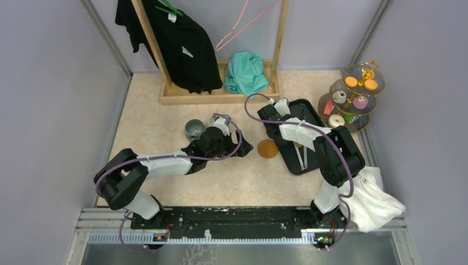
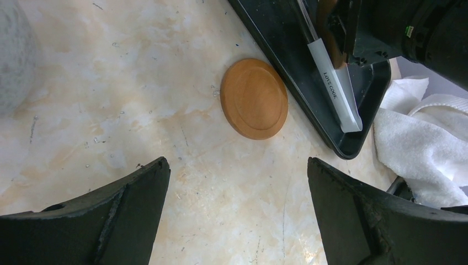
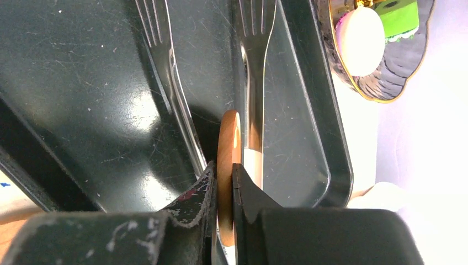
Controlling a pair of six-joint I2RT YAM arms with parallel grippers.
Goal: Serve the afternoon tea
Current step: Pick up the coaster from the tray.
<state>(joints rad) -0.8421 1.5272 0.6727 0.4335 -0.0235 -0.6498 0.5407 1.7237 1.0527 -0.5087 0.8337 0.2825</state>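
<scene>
Wrist view, not top, shows right pincer (image 3: pixel 223 172) gripping wooden disc (image 3: pixel 228 138).

Bare beige tabletop (image 2: pixel 138 83) lay open under the wide-spread left gripper (image 2: pixel 237 165). A round wooden coaster (image 2: pixel 254 98) lay ahead, and the grey mug (image 1: pixel 193 130) stood close on its left. The raised rim of the black rectangular tray (image 3: pixel 72 72) fenced the right gripper (image 3: pixel 222 175), pinched on a thin wooden disc (image 3: pixel 229 138), with long metal forks (image 3: pixel 171 94) close on both sides. The clear-glass tiered stand (image 3: pixel 397 72) stood just past that rim. A white towel (image 2: pixel 419 138) lay beside the tray's near corner.
</scene>
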